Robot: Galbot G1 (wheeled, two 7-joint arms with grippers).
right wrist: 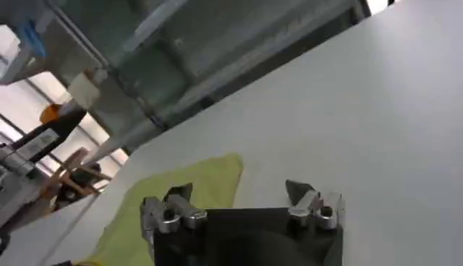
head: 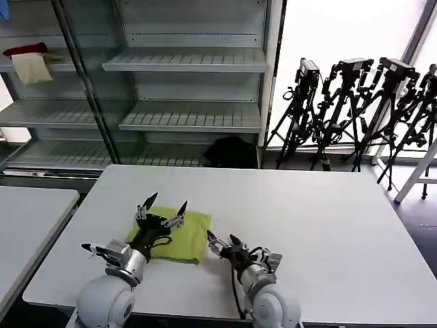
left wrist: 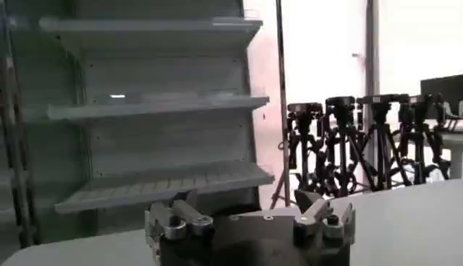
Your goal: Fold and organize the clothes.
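Observation:
The lime-green T-shirt [head: 183,234] lies folded into a small rectangle on the white table [head: 307,225], near its front left. My left gripper [head: 161,206] hovers over the shirt's near left part, tilted up, open with nothing between its fingers. My right gripper [head: 220,242] sits just right of the shirt's front right corner, open and empty. In the right wrist view the T-shirt [right wrist: 184,195] spreads beyond the right gripper [right wrist: 239,194]. The left wrist view looks over the left gripper [left wrist: 246,202] toward the shelves.
A metal shelf unit [head: 184,89] stands behind the table, with a red cloth [head: 26,49] and a cream cloth [head: 31,67] on an upper left shelf. Several black tripods [head: 355,102] stand at the back right. A second table [head: 27,225] is on the left.

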